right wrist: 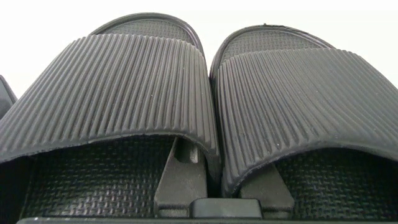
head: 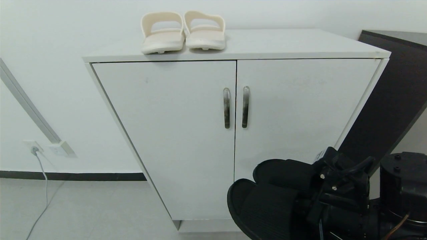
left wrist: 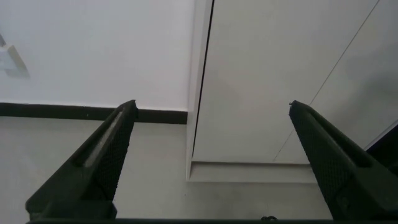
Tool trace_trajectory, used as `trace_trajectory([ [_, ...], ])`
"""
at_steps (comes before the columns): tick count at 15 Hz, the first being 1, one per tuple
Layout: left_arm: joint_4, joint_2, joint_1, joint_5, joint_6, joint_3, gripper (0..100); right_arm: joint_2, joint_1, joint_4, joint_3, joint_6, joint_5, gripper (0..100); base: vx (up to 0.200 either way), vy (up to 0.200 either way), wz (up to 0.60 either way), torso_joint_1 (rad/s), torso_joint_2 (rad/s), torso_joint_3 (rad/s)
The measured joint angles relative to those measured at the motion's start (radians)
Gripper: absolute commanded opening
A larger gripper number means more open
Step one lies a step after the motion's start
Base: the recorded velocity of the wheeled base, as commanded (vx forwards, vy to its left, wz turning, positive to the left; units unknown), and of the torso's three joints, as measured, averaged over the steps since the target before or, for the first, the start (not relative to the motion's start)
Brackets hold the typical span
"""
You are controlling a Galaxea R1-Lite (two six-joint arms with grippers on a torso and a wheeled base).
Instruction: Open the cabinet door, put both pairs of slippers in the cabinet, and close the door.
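White wall (head: 50,83) backs a white cabinet (head: 166,140) at frame centre, with both of its doors shut. Cream slippers (head: 182,31) sit side by side on its top, upper middle. At lower right, the right gripper (right wrist: 221,183) is clenched on the black slippers (head: 270,196). The left gripper (left wrist: 211,107) is spread wide and holds nothing, near the cabinet's base.

Right arm (head: 403,186): black, cylindrical housing | wrist screws (head: 322,176): small, silver | cable (head: 397,226): thin, brown | left gripper (left wrist: 211,109) fingers (left wrist: 102,162): black, long, tapering, dimpled pads
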Motion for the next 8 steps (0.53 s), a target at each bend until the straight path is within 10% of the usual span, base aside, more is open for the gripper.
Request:
trace_trajectory([
  [8, 0.0, 0.0, 0.0, -0.002, 0.0, 0.0, 100, 0.001, 0.003, -0.016, 0.021, 0.0, 0.002, 0, 0.0, 0.0, 0.0, -0.007, 0.14, 0.127],
])
